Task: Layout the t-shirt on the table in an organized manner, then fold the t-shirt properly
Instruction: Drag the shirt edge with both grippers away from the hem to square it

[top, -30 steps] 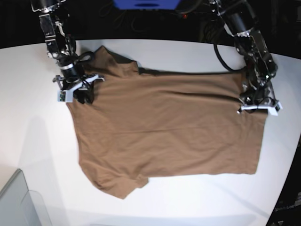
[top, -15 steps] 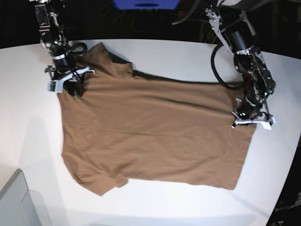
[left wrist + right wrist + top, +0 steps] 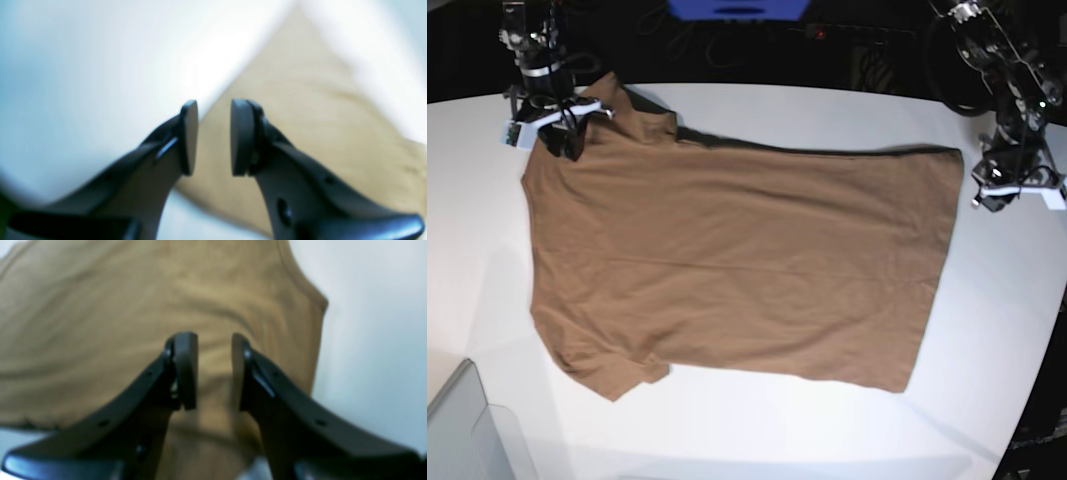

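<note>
A clear grey bin (image 3: pixel 467 432) sits at the worktop's (image 3: pixel 757 430) near-left corner, apart from the shirt (image 3: pixel 737 270). The shirt is the landmark: it lies spread flat across the middle of the worktop, one short sleeve pointing toward the bin, the other at its far-left corner, and its straight hem to the right.

At the shirt's far-left corner, over the sleeve, hangs the right tool (image 3: pixel 555 128). Its wrist view shows the right tool (image 3: pixel 213 370) with its pads spread a little, nothing between them, the cloth blurred below.

Off the shirt's far-right corner, just past the hem and over bare worktop, hangs the left tool (image 3: pixel 1017 190). In its wrist view the left tool (image 3: pixel 213 136) has a narrow gap between its pads, gripping nothing; the shirt's corner lies beneath it.
</note>
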You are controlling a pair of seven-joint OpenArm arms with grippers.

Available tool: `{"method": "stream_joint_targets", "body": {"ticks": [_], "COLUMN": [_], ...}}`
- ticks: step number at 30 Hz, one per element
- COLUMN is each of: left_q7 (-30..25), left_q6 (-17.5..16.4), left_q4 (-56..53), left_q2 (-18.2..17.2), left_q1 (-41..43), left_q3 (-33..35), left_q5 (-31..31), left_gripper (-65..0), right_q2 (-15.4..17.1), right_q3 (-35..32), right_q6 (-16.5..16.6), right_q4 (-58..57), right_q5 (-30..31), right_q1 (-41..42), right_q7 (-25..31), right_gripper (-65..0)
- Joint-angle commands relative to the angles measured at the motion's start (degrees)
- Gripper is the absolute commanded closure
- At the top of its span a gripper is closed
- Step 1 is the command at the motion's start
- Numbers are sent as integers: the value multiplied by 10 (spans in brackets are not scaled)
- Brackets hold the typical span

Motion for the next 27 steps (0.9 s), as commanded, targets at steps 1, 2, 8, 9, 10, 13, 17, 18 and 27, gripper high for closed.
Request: {"method": "stream_joint_targets", "body": {"ticks": [1, 2, 8, 9, 10, 13, 17, 18, 27], "left_q7": [-7, -9, -5, -6, -9, -9, -9, -9, -9], "left_q6": [-8, -8, -8, -8, -8, -9, -9, -9, -9], "left_q4": [7, 4, -19, -27, -34, -61, -88, -88, -150], "left_q2": [-6, -7, -16, -16, -18, -19, -19, -19, -36], "left_q1": [1, 14, 34, 34, 34, 29, 12, 10, -4], "left_q3": [-7, -14, -23, -15, -9, 12, 55, 60, 100], "left_q5": [-16, -16, -15, -16, -16, -13, -10, -10, -9], "left_gripper": [-176, -195, -479, -507, -510, -475, -363, -346, -335], "right_q2": [3, 2, 0, 0, -1, -15, -20, -21, -50], "right_q3": [3, 3, 3, 3, 3, 6, 4, 4, 2], "right_q6": [4, 4, 4, 4, 4, 4, 4, 4, 4], "right_q4": [22, 28, 48, 48, 47, 45, 46, 45, 34], "right_q5": [3, 3, 3, 3, 3, 3, 3, 3, 1], "right_q1": [-10, -22, -62, -64, -65, -73, -82, -83, -101], "right_q7": [19, 18, 23, 23, 23, 23, 23, 23, 23], "right_gripper": [-185, -185, -204, -223, -244, -293, -306, -308, -311]}}
